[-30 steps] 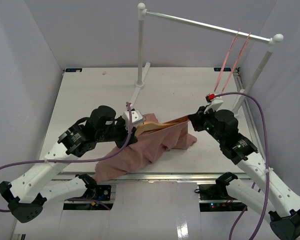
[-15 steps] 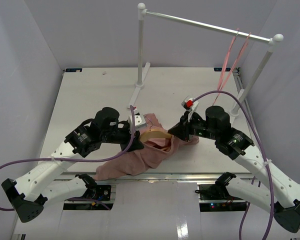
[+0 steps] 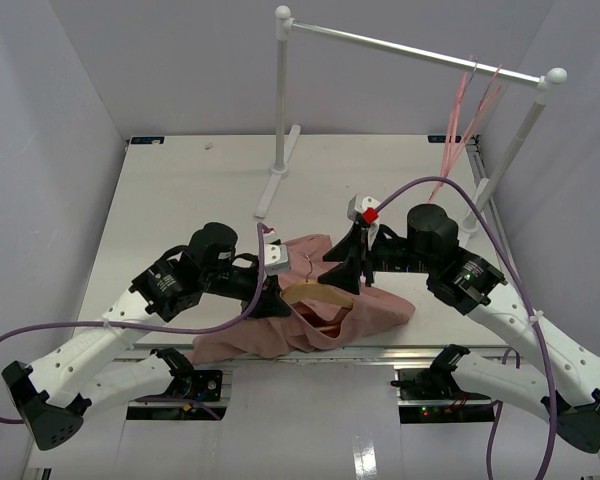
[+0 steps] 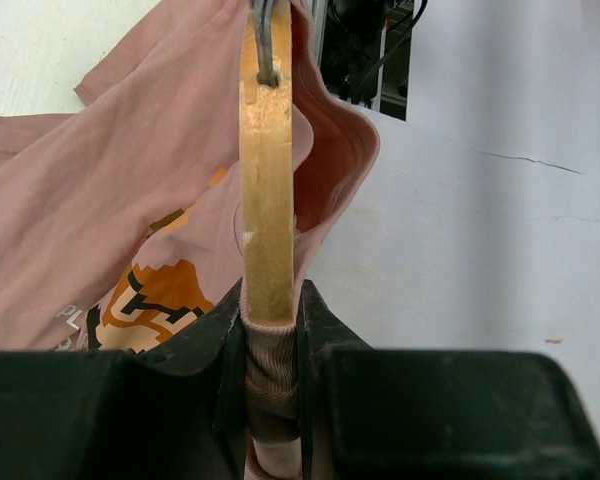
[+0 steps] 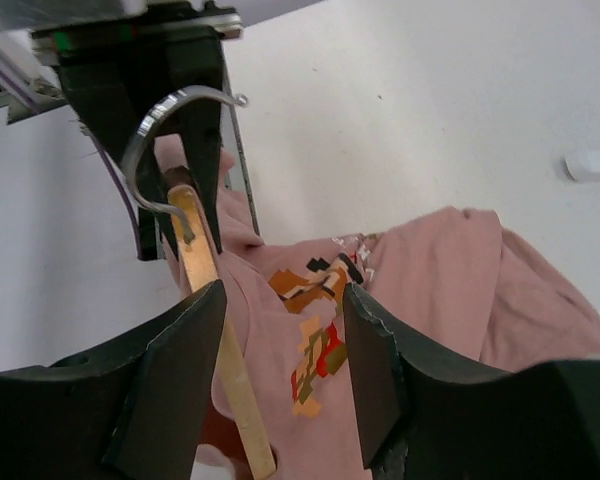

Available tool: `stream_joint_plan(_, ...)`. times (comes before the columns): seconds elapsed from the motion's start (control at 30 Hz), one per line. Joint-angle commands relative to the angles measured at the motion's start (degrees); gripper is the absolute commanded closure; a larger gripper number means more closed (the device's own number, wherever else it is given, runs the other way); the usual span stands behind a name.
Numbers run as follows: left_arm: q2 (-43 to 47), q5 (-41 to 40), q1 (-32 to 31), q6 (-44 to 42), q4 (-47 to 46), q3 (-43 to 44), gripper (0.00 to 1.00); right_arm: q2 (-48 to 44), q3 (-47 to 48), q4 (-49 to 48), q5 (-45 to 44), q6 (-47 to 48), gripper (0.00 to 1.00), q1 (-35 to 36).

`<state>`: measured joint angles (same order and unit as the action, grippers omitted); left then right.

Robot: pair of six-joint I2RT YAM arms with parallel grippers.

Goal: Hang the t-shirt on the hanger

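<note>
Fingers on our left gripper [image 4: 270, 305] are clamped tight on one tip of the hanger [image 4: 267, 180], with a fold of the t-shirt [image 4: 130, 190] pinched in against the wood and the hook [image 4: 267, 45] pointing away from us. Over on the right gripper [image 5: 282, 310] the fingers stand wide apart, gripping nothing, straddling the printed chest and the hanger's other arm. So we're mid-threading: the wood looks to sit partly inside the neck opening, and most of the shirt lies bunched on the table [image 3: 180, 190] at the near edge, between our two arms. Our read is that the next move belongs to the right side: close on the hanger's free arm and hold it while the left lets go of its end. Bite too deep and we'd catch the fabric as well. Counting up: one t-shirt, one wooden hanger with one hook, two grippers, one rail [image 3: 410, 48] at the back, and pink wire hangers [image 3: 468, 115] on it, two as best we can make out.
</note>
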<state>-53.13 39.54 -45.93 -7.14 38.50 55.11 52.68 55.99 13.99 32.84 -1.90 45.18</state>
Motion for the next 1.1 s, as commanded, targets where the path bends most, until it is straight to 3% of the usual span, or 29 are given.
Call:
stream_joint_plan(0.0, 1.96, 2.9, 0.05, 0.45, -4.74, 1.22, 1.0, 0.92, 3.06, -2.38, 6.95, 4.14, 0.4, 2.79)
stream_joint_plan(0.33, 2.76, 4.02, 0.05, 0.6, -5.41, 0.85, 1.0, 2.96, 5.93, -1.82, 8.97, 4.87, 0.32, 3.24)
stream_joint_plan(0.6, 2.3, 7.14, 0.05, 1.52, -7.7, 1.43, 1.0, 7.55, 5.29, -3.18, 8.91, 4.99, 0.37, 4.66)
stream_joint_plan(0.7, 2.15, 7.22, 0.05, 2.37, -8.34, 2.18, 1.0, 8.65, 5.1, -3.95, 8.91, 4.63, 0.5, 5.43)
stream_joint_plan(0.8, 2.36, 3.5, 0.05, 3.54, -8.01, 3.41, 0.97, 7.99, 4.62, -4.42, 7.74, 3.58, 0.85, 5.62)
stream_joint_plan(0.83, 2.64, 0.06, 0.05, 4.19, -7.41, 4.22, 0.91, 7.43, 4.34, -4.46, 6.85, 3.17, 0.89, 5.62)
stream_joint_plan(0.93, 3.37, -11.46, 0.14, 5.05, -3.93, 7.91, 0.71, 6.12, 4.26, -2.63, 3.56, 2.37, 0.92, 5.55)
stream_joint_plan(1.07, 3.3, -21.77, 0.14, 5.17, 1.11, 13.94, 0.6, 4.9, 6.21, 2.26, 0.01, 2.77, 0.92, 5.56)
